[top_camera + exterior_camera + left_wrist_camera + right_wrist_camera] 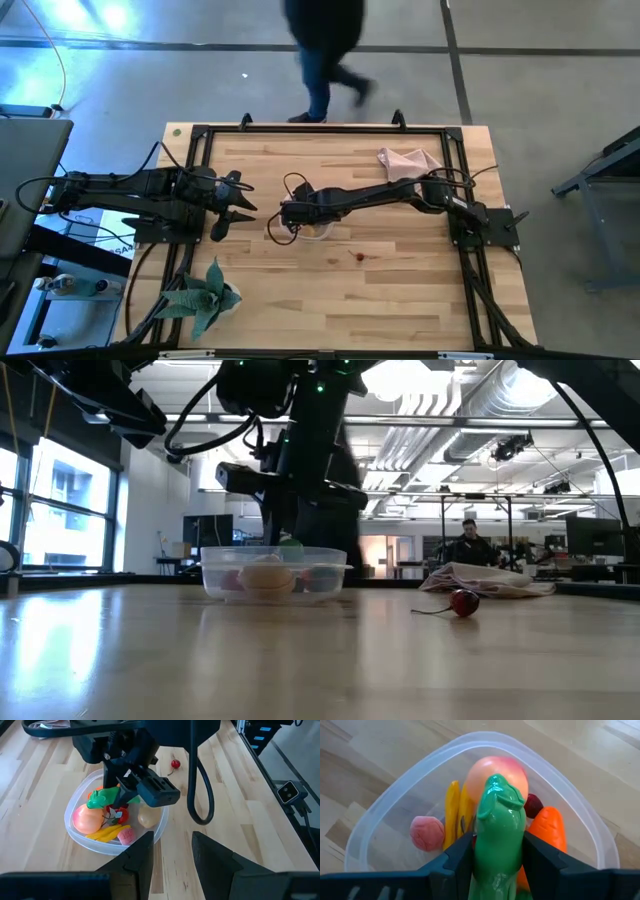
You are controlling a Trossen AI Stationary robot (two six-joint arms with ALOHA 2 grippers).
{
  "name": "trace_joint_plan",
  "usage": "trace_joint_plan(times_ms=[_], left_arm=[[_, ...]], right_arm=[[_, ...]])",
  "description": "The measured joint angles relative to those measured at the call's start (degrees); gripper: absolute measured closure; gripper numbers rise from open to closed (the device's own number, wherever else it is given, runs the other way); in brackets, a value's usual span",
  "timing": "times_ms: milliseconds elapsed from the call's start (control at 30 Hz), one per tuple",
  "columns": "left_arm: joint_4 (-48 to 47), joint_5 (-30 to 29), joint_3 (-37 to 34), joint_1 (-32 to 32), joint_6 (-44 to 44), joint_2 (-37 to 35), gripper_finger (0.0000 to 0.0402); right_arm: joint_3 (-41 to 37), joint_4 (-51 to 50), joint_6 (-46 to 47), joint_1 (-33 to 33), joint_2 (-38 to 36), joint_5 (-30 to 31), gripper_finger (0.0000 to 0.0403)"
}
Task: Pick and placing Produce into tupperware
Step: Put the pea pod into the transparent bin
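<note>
Right gripper [496,851] clamped on glossy green plastic pepper [499,827], hovering directly over small round clear plastic tub [395,807]. Inside tub: peach-pink round fruit [86,818], yellow curved pieces [106,833], orange carrot [549,827], pink lump [427,832]. Outside, on wooden table [400,290], apart from tub: tiny red berry [463,602]. Left gripper [172,851] empty, fingers apart, waiting near tub.

A glossy green pepper [499,837] is showing between the black fingers of the right gripper [497,865]. The clear tub [385,827] with its whitish rim is holding a peach-pink fruit [495,770], an orange carrot [550,827], yellow pieces [454,812] and a pink lump [426,832]. A red berry [463,602] is lying on the pale striped wood table [400,280], and a pink cloth [408,160] is lying there too.
</note>
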Motion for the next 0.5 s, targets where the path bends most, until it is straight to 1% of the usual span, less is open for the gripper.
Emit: trace_joint_plan(times_ms=[500], left_arm=[[0.00, -0.01, 0.01, 0.02, 0.01, 0.00, 0.0279]], right_arm=[[0.02, -0.86, 1.54, -0.02, 0.00, -1.49, 0.0272]])
